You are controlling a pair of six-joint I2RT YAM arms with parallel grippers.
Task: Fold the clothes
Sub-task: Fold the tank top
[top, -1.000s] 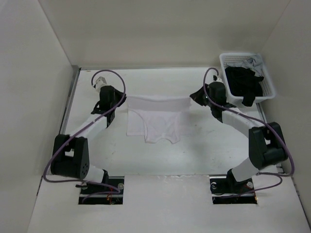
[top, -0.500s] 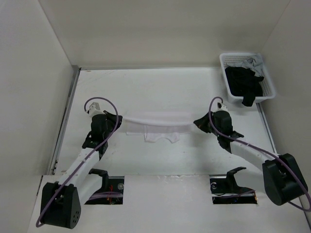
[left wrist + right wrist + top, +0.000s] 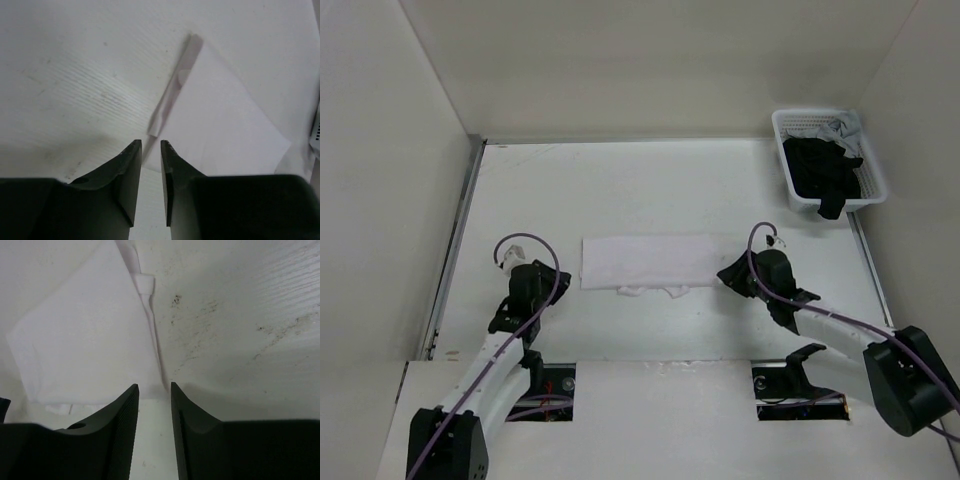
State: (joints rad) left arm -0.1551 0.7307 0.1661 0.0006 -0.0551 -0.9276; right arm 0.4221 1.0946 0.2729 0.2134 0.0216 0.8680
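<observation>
Nothing legible in any view: no text, label, brand, number or sign to read.
</observation>
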